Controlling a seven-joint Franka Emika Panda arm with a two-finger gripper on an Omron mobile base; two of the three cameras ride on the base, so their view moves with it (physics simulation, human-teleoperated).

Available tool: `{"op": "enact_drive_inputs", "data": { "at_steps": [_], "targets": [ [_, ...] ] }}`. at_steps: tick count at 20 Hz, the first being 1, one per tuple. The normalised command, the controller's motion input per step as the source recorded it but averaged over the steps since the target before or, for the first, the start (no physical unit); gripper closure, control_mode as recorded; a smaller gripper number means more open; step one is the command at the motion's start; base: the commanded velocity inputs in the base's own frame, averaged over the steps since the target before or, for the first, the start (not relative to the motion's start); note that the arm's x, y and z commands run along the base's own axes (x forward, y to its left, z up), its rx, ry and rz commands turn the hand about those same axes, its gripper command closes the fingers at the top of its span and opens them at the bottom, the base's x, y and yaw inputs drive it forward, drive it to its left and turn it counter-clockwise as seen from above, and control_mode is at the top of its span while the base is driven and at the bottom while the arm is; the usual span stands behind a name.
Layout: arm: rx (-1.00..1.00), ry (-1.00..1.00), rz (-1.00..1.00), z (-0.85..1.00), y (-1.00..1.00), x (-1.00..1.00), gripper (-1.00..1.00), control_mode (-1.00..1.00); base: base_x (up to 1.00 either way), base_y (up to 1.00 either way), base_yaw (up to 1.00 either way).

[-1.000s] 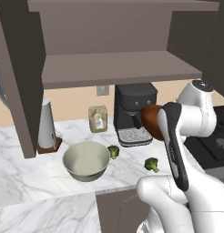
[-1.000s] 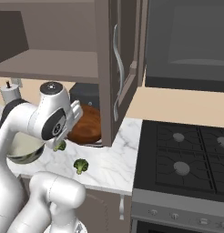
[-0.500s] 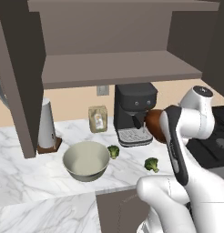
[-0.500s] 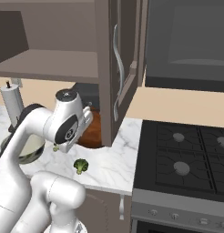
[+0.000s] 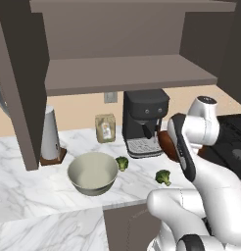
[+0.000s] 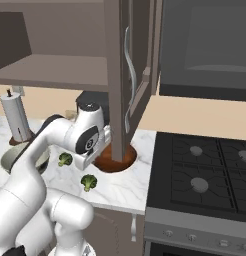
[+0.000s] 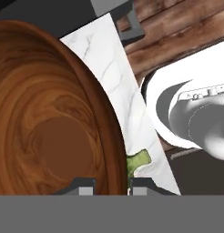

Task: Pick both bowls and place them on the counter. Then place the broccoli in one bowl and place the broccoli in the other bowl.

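One bowl [image 6: 114,160] is glossy red-brown with a swirling wood-like grain; the other bowl [image 5: 93,172] is pale grey-cream. The desk [image 5: 29,196] is white marble with grey veins, and both broccoli pieces [image 5: 163,177] are green.

On the counter [image 5: 24,186], one bowl [image 5: 92,172] sat left of two broccoli pieces [image 5: 122,163] [image 5: 163,177], the other bowl [image 6: 115,160] was held above the counter, right of them, with the coffee machine [image 5: 144,122] behind.
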Motion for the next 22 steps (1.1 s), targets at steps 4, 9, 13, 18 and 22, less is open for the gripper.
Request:
{"op": "enact_drive_inputs", "data": {
  "at_steps": [4, 9, 13, 18, 22],
  "targets": [
    [-0.01, -0.04, -0.05, -0.4, -0.19, 0.14, 1.0, -1.0, 0.0, 0.0, 0.0],
    [0.0, -0.12, -0.01, -0.55, -0.17, 0.07, 1.0, -1.0, 0.0, 0.0, 0.0],
    [-0.01, -0.16, 0.0, -0.57, -0.06, 0.19, 1.0, -1.0, 0.0, 0.0, 0.0],
    [0.0, -0.06, 0.0, -0.29, -0.14, 0.23, 1.0, -1.0, 0.0, 0.0, 0.0],
    [0.0, 0.09, 0.0, -0.07, -0.06, 0.21, 1.0, -1.0, 0.0, 0.0, 0.0]
  ]
}}
